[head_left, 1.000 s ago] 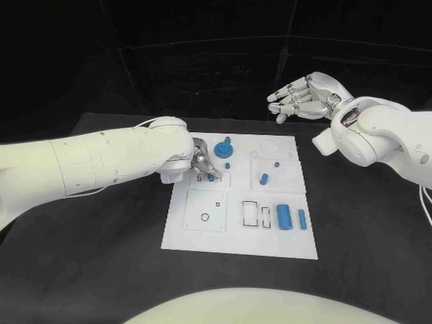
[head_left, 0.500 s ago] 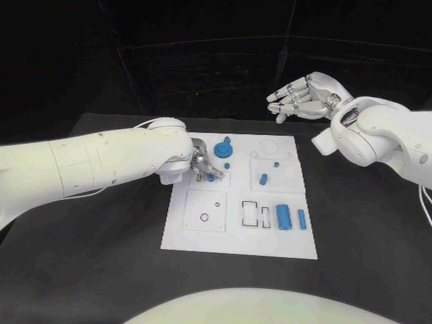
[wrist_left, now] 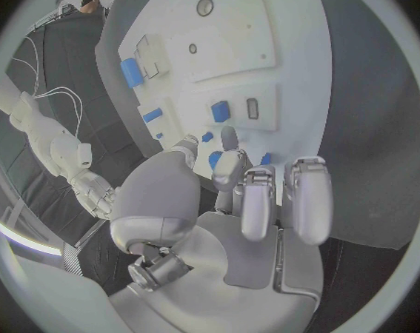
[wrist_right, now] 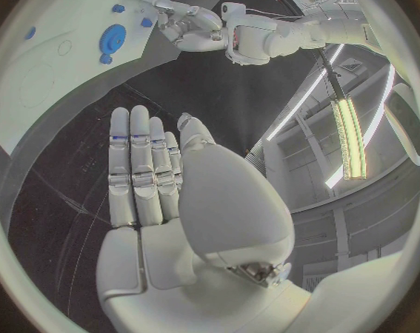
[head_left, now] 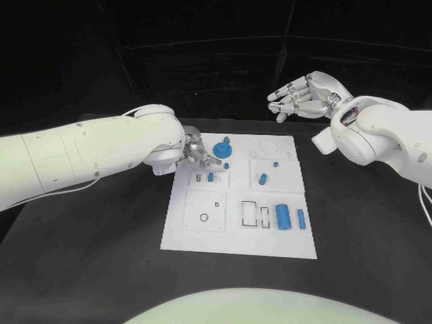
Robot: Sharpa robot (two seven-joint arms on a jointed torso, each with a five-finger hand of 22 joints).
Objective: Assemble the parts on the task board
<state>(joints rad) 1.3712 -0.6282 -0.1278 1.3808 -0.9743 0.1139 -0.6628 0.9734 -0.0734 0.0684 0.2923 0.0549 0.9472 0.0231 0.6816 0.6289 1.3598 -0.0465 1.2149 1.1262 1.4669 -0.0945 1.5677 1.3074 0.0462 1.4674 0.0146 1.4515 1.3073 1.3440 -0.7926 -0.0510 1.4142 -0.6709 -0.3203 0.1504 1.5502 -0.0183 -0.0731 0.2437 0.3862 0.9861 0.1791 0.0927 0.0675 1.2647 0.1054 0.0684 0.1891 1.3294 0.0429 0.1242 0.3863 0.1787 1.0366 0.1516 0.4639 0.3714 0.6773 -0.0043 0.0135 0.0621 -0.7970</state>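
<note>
In front of me a black worktop point(head_left: 99, 270) spreads out, matte and dark to its far edge. Behind it hangs a black backdrop point(head_left: 216, 61), its panels joined by faint pale seams. From my right wrist I see the ceiling, where a long bright strip light point(wrist_right: 349, 137) glows greenish-white, with a thinner light line point(wrist_right: 298, 103) running beside it among grey beams.

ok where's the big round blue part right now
In the head view the round blue part sits near the task board's far edge, left of centre, just right of the left hand.
</note>
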